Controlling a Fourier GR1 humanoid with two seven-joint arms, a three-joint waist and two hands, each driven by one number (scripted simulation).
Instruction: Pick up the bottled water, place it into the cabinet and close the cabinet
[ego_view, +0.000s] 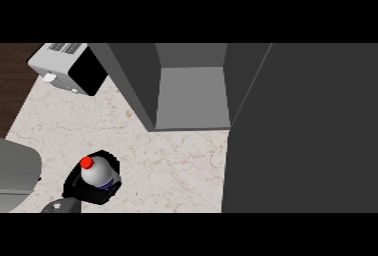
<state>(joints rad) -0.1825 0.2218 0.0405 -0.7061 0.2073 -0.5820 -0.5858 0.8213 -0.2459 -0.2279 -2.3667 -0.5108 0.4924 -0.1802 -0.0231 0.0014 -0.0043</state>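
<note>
The bottled water (99, 174), white with a red cap, stands upright on the marble counter (170, 160) at the lower left. My left hand (83, 190) is black and curls round the bottle's lower body, hiding its base. The grey cabinet (190, 97) stands at the back, open, with its inside shelf bare. Its dark door (303, 130) swings out toward me and fills the right side of the view. A grey object (16, 172) shows at the left edge.
A white and black toaster (65, 67) sits at the back left, next to the cabinet's left wall. Dark wood floor (13, 85) shows beyond the counter's left edge. Bare counter lies between the bottle and the cabinet opening.
</note>
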